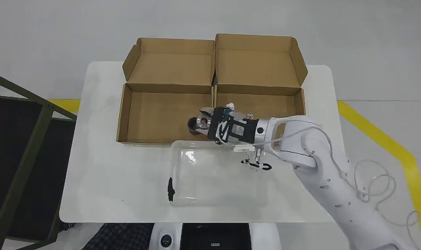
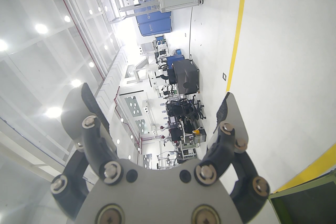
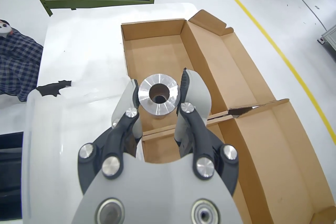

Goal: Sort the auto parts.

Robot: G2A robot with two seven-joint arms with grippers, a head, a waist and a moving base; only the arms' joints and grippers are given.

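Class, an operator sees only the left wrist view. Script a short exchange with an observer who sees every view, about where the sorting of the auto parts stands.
Operator: My left gripper is open, with nothing between its fingers. Is any part held?
Observer: Yes. The right gripper is shut on a ring.
Operator: Where is it?
Observer: Over the left box, by its right end.
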